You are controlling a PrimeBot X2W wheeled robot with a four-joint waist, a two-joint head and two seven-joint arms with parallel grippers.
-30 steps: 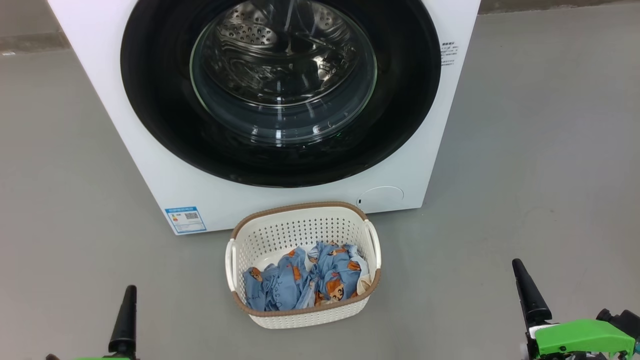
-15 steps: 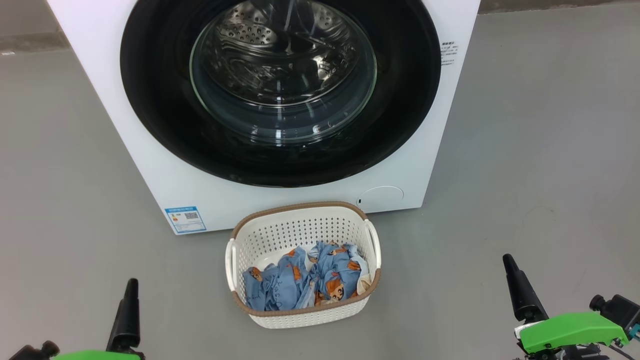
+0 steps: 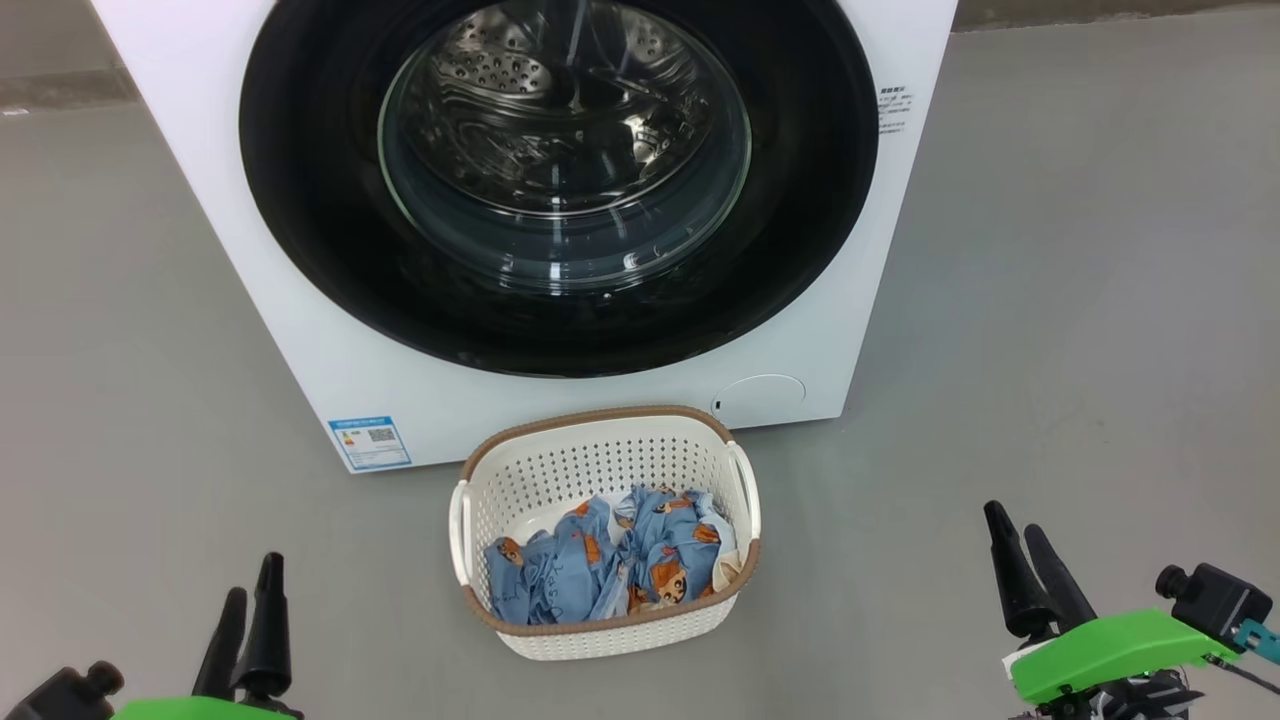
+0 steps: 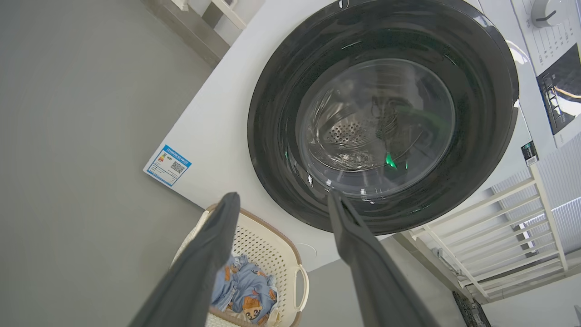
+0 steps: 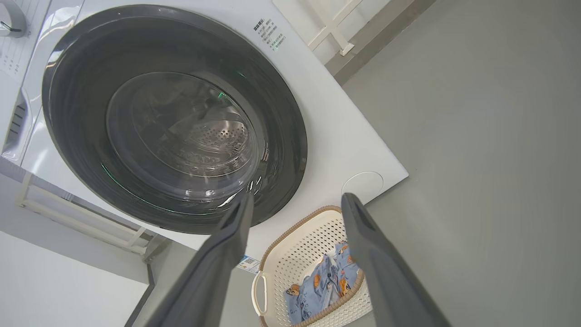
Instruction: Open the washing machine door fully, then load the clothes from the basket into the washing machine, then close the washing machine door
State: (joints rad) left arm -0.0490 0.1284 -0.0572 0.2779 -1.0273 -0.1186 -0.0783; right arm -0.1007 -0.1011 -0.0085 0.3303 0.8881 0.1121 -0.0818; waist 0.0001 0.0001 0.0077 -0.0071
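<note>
Both released, the left tool [image 3: 252, 577] and right tool [image 3: 1011, 518] are rising toward the twelve-o'clock washing machine door [image 3: 560, 335], unopened.

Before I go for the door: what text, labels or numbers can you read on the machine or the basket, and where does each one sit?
No text is legible.
The blue label sticker, lower left of the washing machine front: QR code and fine print, too small.
The printed lines, upper right of the front: too small.
The dial markings, left wrist view: blurred.
The basket: no text seen.
</note>
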